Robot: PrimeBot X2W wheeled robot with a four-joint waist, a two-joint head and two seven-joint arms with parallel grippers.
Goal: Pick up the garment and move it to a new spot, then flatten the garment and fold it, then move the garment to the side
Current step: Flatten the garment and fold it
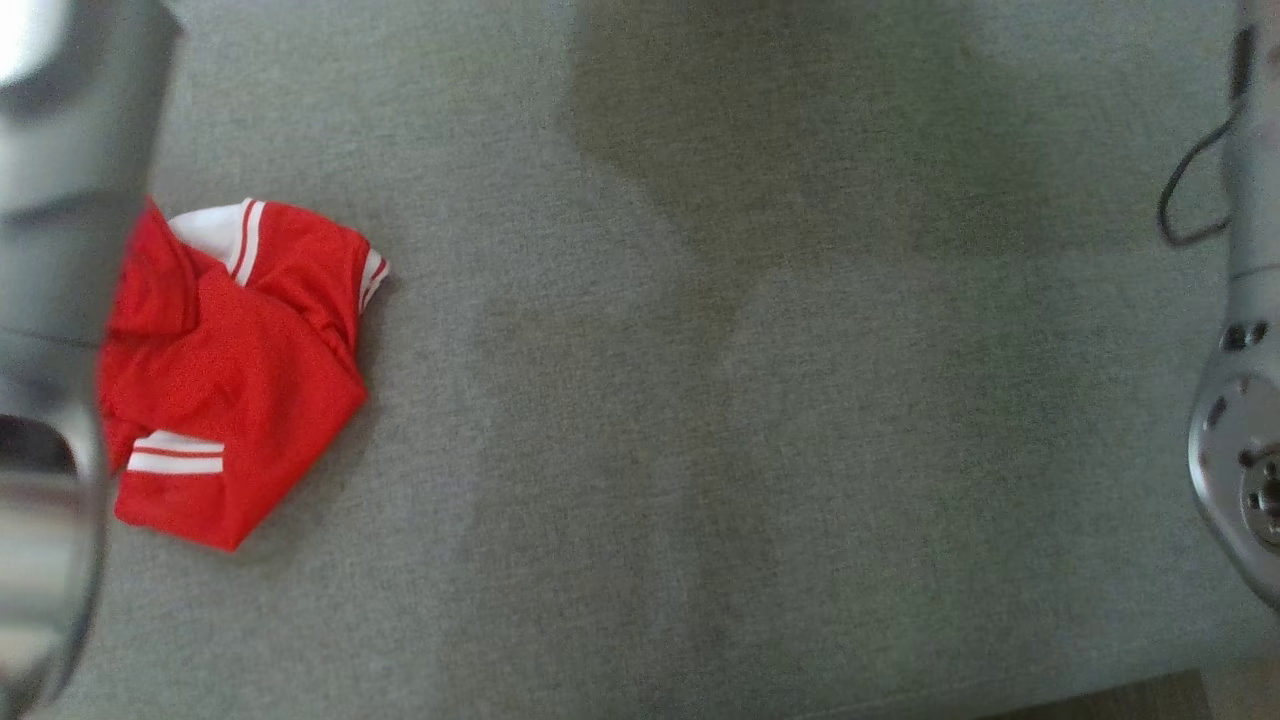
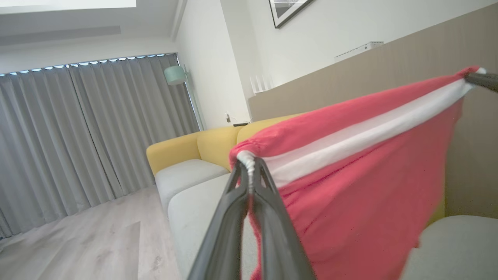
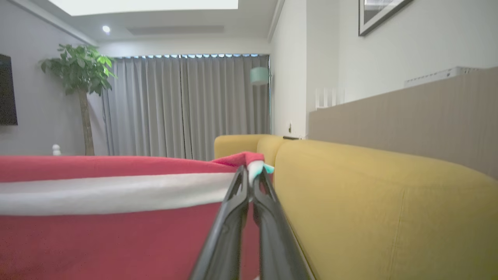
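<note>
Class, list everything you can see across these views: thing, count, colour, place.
held garment: 1, red with white band, stretched taut in mid-air
lying garment: 1, red with white stripes, crumpled on grey cushion
sofa: 1, yellow back, grey seats, below wall
curtains: 1 set, grey, far wall
plant: 1, green, left of curtains
lamp: 1, pale green, beside curtains
left end effector: 1, dark, shut on held garment
right end effector: 1, dark, shut on held garment

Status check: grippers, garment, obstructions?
Both shut on garment: left gripper, right gripper, at white-banded edge. Stretched between them, held up. Nearby: yellow sofa back, beside right gripper.
</note>
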